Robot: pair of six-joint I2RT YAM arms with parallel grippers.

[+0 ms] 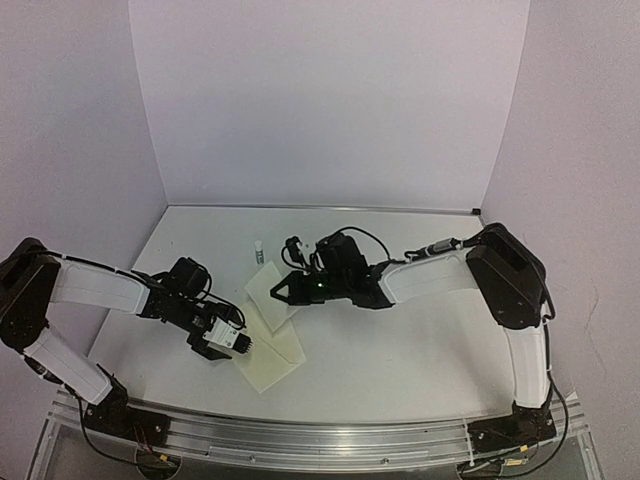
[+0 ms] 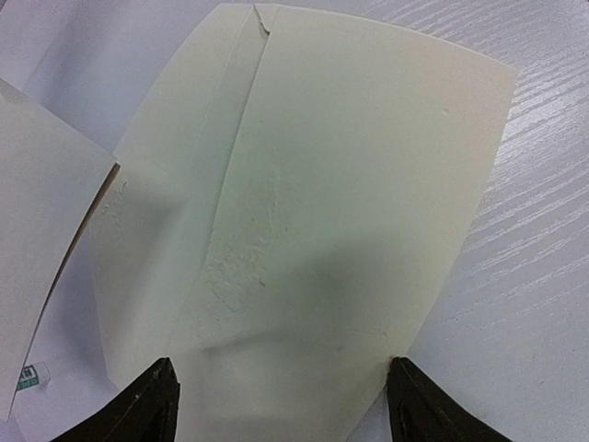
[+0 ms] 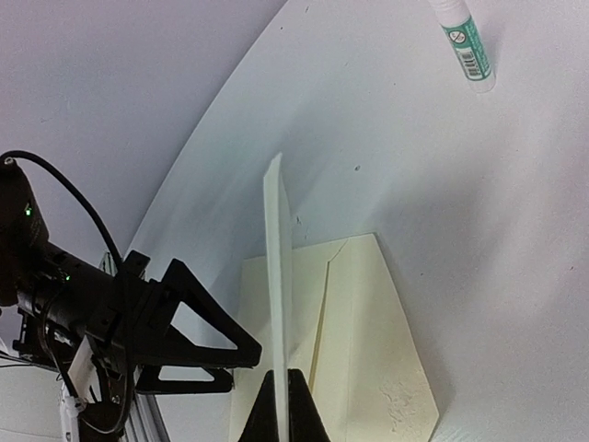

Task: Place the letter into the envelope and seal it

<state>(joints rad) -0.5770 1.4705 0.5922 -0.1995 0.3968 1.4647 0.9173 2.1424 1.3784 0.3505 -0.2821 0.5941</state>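
Top external view is showing both arms reaching toward the middle of the white surface (image 1: 400, 350). The left tool (image 1: 247, 344) is sitting at the near-left edge of the cream envelope (image 1: 275, 358), which is lying flat. The right tool (image 1: 277, 291) is gripping the letter (image 1: 265, 283) just beyond it. A small glue stick (image 1: 258, 249) is standing apart behind them.

The left wrist view is giving what that view lacks. The left tool (image 2: 281, 364) is spread wide, one finger on either side of the envelope's (image 2: 350, 212) near end, and whether the fingers are touching the paper cannot be told. The envelope's diagonal seam and a rough patch are showing. The letter (image 2: 37, 249) is entering from the left, its thin dark edge lifted over the envelope's side.

The right wrist view is showing the right tool (image 3: 281, 396) pressed together on the letter (image 3: 277, 276), seen edge-on as a thin upright blade above the envelope (image 3: 368, 350). The glue stick (image 3: 465, 41) is cut off at the top.

The letter's printed face and border are not showing in any view, and the right tool's fingers are cropped at the frame's bottom.
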